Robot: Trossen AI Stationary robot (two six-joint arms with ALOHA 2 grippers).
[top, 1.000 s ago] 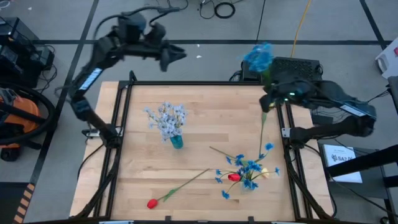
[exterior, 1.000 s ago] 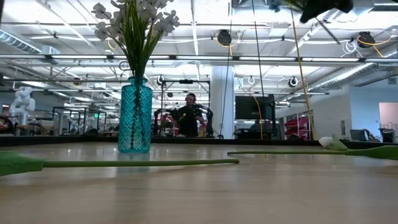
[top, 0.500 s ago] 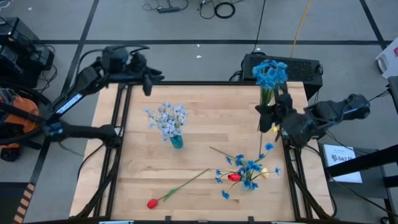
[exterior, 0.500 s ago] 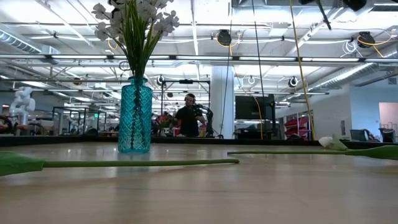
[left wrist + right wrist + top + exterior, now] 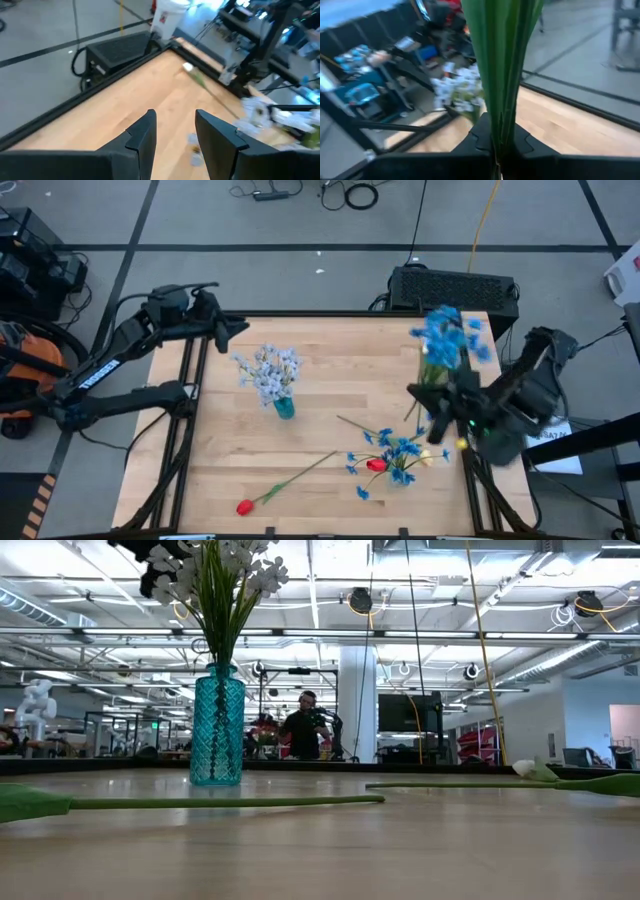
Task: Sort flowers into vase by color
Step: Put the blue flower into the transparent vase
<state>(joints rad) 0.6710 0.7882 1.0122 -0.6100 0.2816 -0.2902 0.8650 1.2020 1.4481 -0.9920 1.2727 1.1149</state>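
Note:
My right gripper (image 5: 432,395) is over the table's right edge, shut on a bunch of bright blue sprays (image 5: 450,338). My left gripper (image 5: 172,132) is open and empty over the table's far left corner (image 5: 235,328). It also shows at the top of the low view (image 5: 152,560). A teal vase (image 5: 284,409) stands on its base left of centre and holds pale blue-white sprays (image 5: 268,370). At the near right, more blue sprays (image 5: 400,450), a red tulip (image 5: 376,465) and a cream bud (image 5: 426,458) lie in a heap. Another red tulip (image 5: 245,506) lies at the near edge. My right gripper pinches the bunch's green stems (image 5: 501,135) together between its two fingers (image 5: 479,136). The stems run on past the fingers, and the blue heads stand beyond them toward the table's far edge. The bunch is lifted clear of the table.
A black frame (image 5: 200,370) runs along the table's sides. A long green stem (image 5: 230,802) lies flat across the table in the low view, with a white bud (image 5: 530,770) at the right. A person (image 5: 303,730) stands far behind the table.
My right gripper has swung from the far right corner toward the near edge along the table's right side and turned, carrying the blue bunch with it. My left gripper has come from beyond the far edge down and in over the table's far left corner.

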